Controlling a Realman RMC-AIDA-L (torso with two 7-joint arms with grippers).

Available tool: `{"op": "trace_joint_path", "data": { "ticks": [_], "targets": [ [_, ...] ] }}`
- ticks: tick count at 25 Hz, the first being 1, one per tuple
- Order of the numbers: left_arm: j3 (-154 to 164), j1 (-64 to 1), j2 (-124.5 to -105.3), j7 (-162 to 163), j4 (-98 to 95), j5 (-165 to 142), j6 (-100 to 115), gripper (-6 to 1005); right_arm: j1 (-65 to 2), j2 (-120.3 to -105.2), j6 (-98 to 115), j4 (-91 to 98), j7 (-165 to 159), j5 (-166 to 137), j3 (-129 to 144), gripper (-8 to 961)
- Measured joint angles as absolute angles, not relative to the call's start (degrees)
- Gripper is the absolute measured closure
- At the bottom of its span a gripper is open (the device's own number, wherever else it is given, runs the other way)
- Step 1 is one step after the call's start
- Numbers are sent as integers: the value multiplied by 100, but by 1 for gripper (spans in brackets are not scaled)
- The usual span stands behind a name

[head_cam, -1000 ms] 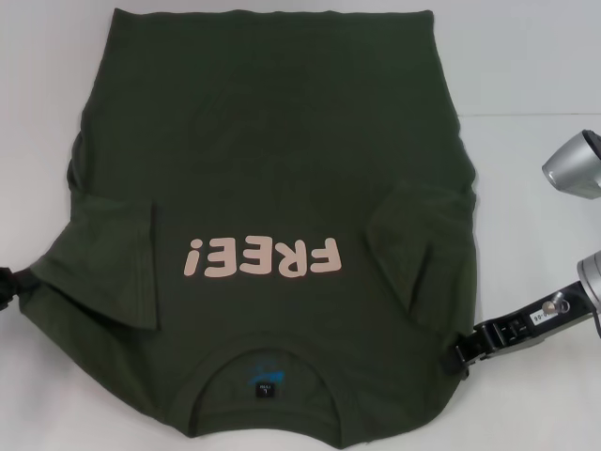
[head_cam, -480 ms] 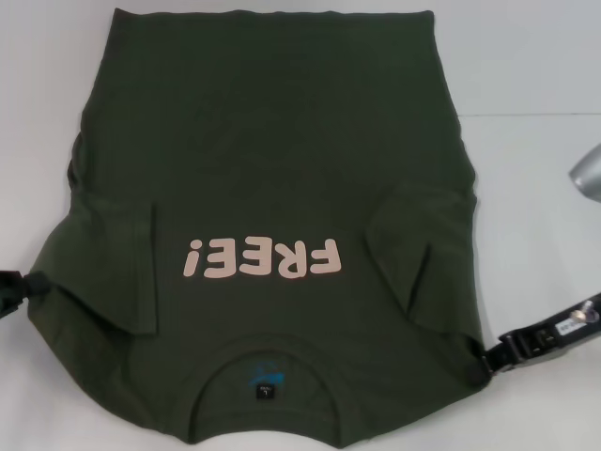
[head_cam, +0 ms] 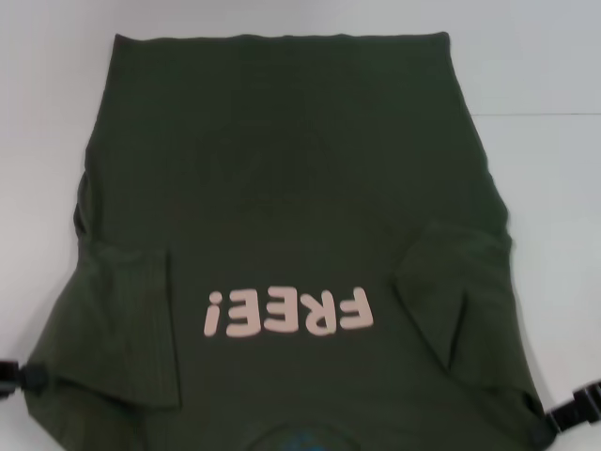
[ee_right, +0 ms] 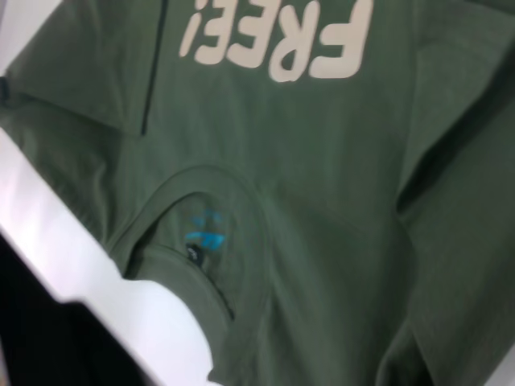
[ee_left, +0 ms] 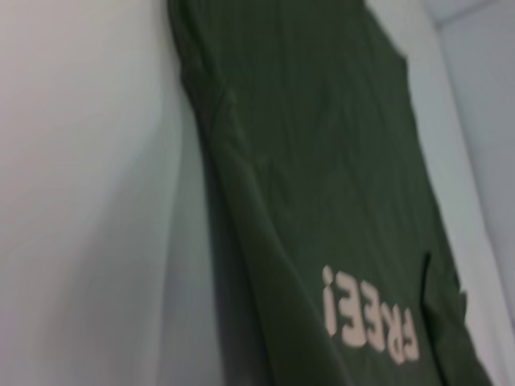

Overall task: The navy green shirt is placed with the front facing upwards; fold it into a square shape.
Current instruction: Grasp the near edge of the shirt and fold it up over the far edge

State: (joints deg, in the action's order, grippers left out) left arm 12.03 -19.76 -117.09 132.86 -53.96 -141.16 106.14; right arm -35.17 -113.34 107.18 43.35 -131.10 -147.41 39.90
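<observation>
While each gripper pinches a shoulder corner of the navy green shirt (head_cam: 282, 216), left gripper (head_cam: 21, 379) and right gripper (head_cam: 563, 415) at opposite edges, both should travel level and together so the cloth between them stays taut. The soft matte cotton stretches away from them over the white table (head_cam: 545, 66), sleeves folded inward, "FREE!" print (head_cam: 288, 312) between them.
</observation>
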Motion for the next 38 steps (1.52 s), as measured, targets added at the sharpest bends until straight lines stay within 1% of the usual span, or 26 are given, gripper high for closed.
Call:
{"op": "trace_joint_path", "data": {
  "ticks": [4,7,9,14,18,21,23,25,27,29,34,38],
  "targets": [
    [1211,-1955,-11702,13277,-5424,-14324,10795,1000,-3336,-11342,10720,4305,-13038,-14735,3960,894],
    [1219,-2152,-11669,13282,-5228,-14338,10684,1000,-3372,-11306,10436,4243,-13034,-14521,3638,894],
    [1222,-2360,-11653,13331,-5050,-14333,10493,1000,-3452,-11282,10161,4232,-13065,-14293,3406,894],
    [1421,-3085,-11575,13888,-4399,-14365,9109,1001,-3666,-11274,9007,4048,-13185,-13535,3063,895],
    [1907,-3645,-11547,14287,-4047,-14374,7888,1001,-3875,-11347,7852,3814,-13231,-13125,3103,894],
    [2252,-3998,-11563,14478,-3876,-14376,7111,1000,-4094,-11475,7056,3705,-13189,-13084,3186,894],
    [2252,-3998,-11563,14478,-3876,-14376,7111,1000,-4228,-11564,6474,3680,-13175,-13092,3373,894],
    [2914,-4379,-11563,14828,-3716,-14376,6067,1000,-4343,-11625,5922,3645,-13186,-13094,3630,893],
    [2914,-4379,-11563,14828,-3716,-14376,6067,1000,-4427,-11669,5438,3619,-13213,-13093,3850,893],
    [3292,-4570,-11638,14960,-3696,-14378,5216,1000,-4511,-11710,4996,3597,-13225,-13093,4034,893],
    [3379,-4636,-11705,14954,-3695,-14360,4492,1000,-4699,-11724,4246,3520,-13227,-13095,4378,894],
    [3389,-4735,-11665,14915,-3640,-14361,4289,1000,-4824,-11656,4041,3464,-13227,-13110,4500,894]
  ]
}}
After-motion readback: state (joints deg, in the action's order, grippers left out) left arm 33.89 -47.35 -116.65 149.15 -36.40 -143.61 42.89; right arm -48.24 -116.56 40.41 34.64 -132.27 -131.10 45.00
